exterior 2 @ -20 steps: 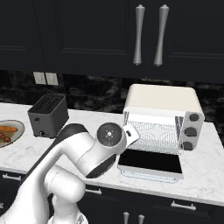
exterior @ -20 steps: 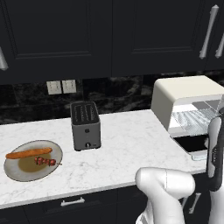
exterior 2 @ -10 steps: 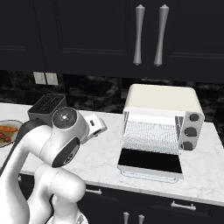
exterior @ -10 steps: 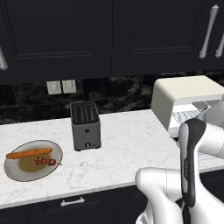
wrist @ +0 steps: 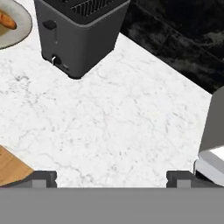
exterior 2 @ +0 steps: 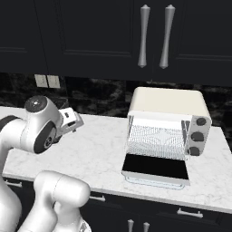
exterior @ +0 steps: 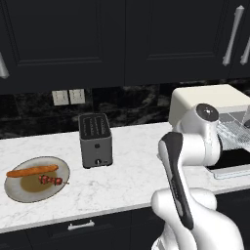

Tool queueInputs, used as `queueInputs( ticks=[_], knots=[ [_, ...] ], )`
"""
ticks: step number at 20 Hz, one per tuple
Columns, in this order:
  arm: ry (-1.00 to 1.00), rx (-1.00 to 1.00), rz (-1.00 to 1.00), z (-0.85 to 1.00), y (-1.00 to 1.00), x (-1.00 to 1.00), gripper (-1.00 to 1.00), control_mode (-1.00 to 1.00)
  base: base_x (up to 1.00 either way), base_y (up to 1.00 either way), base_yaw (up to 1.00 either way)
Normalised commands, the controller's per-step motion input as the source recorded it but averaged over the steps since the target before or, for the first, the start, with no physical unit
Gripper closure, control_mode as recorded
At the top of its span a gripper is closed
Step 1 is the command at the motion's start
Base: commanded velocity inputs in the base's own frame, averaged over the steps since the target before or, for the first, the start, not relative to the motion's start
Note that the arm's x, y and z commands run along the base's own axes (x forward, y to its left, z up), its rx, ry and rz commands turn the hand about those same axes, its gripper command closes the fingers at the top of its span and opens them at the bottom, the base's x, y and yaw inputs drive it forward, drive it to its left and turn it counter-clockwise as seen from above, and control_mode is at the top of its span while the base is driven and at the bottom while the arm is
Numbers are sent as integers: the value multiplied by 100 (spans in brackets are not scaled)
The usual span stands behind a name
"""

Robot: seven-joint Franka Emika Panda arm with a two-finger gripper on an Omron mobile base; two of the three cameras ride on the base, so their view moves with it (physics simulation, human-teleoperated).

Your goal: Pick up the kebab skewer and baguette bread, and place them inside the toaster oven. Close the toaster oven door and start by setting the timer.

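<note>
So far nothing of the food has moved to the oven: we see the kebab skewer (exterior: 51, 180) and the baguette bread (exterior: 31, 171) both lying on the plate (exterior: 14, 191) at the left end of the marble counter (exterior: 127, 178), the baguette along the far side of the plate and the skewer just in front of it. We judge both pickups as still to do. The toaster oven (exterior 2: 168, 121) stands at the right end of the counter, well apart from the plate, and the toaster oven door (exterior 2: 155, 167) already hangs down flat, so the wire rack (exterior 2: 156, 137) inside is open to us. Closing that door and turning the timer are also left.

Between plate and oven stands a dark-grey slot toaster (exterior: 95, 139). In the hand view we look down at bare marble near that toaster, with an edge of the plate and a tip of the baguette in the top corner. Our gripper (wrist: 111, 177) has its fingertips (wrist: 44, 177) spread as wide as they go, with nothing between them. We take it that we are heading toward the plate for the first pickup.
</note>
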Motion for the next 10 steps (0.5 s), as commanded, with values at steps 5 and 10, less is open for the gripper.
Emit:
queueInputs(
  ticks=[5, 10],
  knots=[
    [2, 11, -4, -26, 100, 26, -100, -100, 0, 0, 0],
    [-3, 6, -3, -22, 100, -1, -100, -100, 0, 0, 0]
  ],
)
